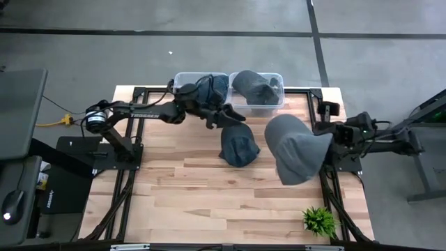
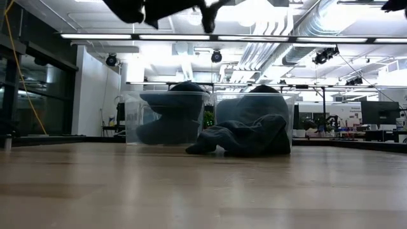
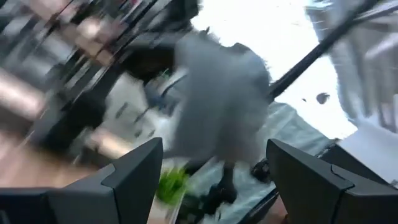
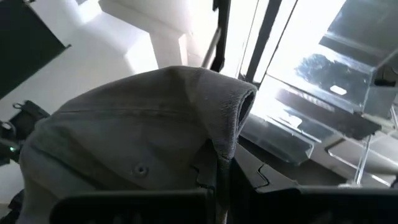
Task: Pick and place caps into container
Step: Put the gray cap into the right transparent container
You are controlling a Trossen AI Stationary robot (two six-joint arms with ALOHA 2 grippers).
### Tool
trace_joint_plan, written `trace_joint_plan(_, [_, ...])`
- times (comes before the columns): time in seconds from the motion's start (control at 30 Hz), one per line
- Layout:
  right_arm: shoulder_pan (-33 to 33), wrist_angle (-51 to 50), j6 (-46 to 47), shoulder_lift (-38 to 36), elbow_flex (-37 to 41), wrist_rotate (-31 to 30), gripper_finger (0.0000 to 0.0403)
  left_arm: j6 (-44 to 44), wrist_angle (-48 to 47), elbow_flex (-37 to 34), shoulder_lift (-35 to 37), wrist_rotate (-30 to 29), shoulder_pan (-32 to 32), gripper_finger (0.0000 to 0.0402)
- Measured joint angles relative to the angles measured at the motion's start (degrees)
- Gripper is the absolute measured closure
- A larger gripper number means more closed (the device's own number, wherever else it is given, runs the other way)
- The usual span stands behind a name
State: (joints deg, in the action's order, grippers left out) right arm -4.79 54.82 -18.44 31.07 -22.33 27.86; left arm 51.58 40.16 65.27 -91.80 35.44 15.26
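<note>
High view reads "TROSSEN" on the left arm (image 1: 143, 111); left gripper (image 1: 226, 113) jaws gape empty, right gripper (image 1: 327, 137) jaws pinch a grey cap (image 1: 296, 148).

Navy cap (image 2: 245, 137) before two clear bins (image 2: 166, 117)

Near half of the tabletop (image 1: 209, 202) lies open, apart from a small plant (image 1: 320, 220) at one corner. Farther back, a navy cap (image 1: 239, 144) lies just before two clear bins (image 1: 259, 106), each already holding caps.
</note>
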Motion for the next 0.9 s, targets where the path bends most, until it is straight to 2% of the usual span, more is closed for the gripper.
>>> trace_joint_plan(0.3, [-4.63, 13.13, 6.91, 10.77, -1.35, 2.72, 0.0397, -1.58, -0.42, 3.24, -0.85, 1.45, -0.65, 0.0118])
trace_joint_plan(0.9, [-5.88, 11.75, 8.98, 28.6, -16.32, 6.15, 0.0397, -3.55, -1.26, 3.07, -1.22, 0.9, -0.65, 0.0118])
